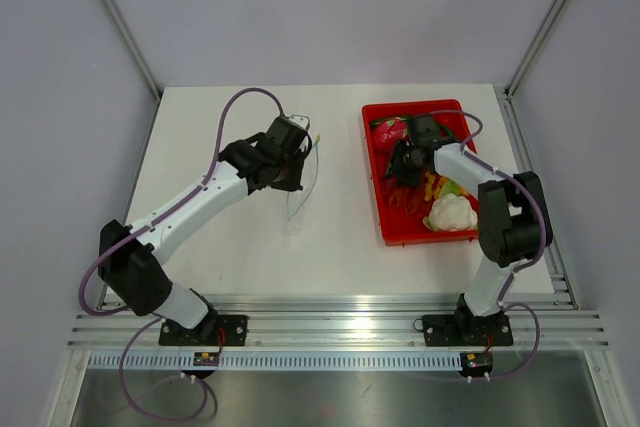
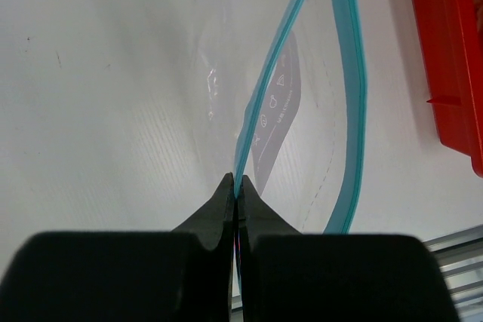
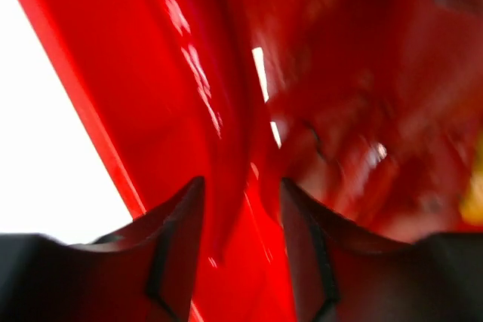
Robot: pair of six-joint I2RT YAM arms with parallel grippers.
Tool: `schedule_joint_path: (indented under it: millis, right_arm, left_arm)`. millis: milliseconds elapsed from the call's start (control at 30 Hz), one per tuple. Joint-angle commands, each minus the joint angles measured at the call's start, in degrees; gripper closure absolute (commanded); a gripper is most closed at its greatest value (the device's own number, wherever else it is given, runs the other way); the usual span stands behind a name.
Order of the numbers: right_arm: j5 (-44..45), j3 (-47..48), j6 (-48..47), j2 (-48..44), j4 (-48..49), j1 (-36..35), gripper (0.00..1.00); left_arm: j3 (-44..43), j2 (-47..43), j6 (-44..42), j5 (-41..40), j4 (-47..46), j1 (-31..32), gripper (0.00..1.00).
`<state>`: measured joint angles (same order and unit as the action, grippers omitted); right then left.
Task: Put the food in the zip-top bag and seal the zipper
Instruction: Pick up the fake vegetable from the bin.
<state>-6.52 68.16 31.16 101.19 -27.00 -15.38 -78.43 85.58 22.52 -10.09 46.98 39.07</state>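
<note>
The left gripper [image 2: 235, 186] is pinching one lip of the zipper [image 2: 260, 111], jaws closed tight on the light-blue strip, and is holding the zip-top bag [image 1: 298, 192] on edge near the middle of the white table [image 1: 330, 257]. A band of bare table is lying open between the bag and the left wall of the red tray [image 1: 373, 182], which is sitting close to the table's right edge. More bare surface is running from the bag to the metal rail [image 1: 340, 302] at the near edge. The left wrist view is showing what the overhead cannot: the two blue lips are bowing apart, so the mouth is gaping, with the tray's corner just past it. The right gripper [image 3: 241, 182] is reaching down into the tray, between the pink dragon fruit [image 1: 390, 132] and the white cauliflower [image 1: 452, 212]. Its jaws are standing partly apart. A glossy, tapering red shape, apparently the red part of the food [image 3: 226, 133], is running between them in the tray. That view is badly blurred, so it is impossible to tell whether the jaws are touching or gripping it. From overhead the right arm is covering that spot, and some green food is showing elsewhere in the tray.
</note>
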Motion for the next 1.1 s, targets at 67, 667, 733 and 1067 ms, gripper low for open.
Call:
schedule_joint_path:
  millis: [67, 667, 733, 1067]
  right_arm:
    - [-3.23, 6.10, -1.10, 4.27, 4.68, 0.00, 0.44]
    - [6.00, 7.25, -6.11, 8.86, 0.55, 0.00, 0.73]
    - [4.25, 5.68, -6.28, 5.19, 1.07, 0.00, 0.87]
    - [-0.15, 0.31, -4.44, -13.63, -3.67, 0.00, 1.00]
  left_arm:
    - [-3.57, 0.46, -0.90, -1.60, 0.65, 0.30, 1.00]
    - [-8.05, 3.10, -1.78, -1.52, 3.47, 0.13, 1.00]
    - [-8.31, 3.54, -1.87, -0.46, 3.21, 0.30, 1.00]
    - [-12.09, 8.55, -0.82, -1.60, 4.08, 1.62, 1.00]
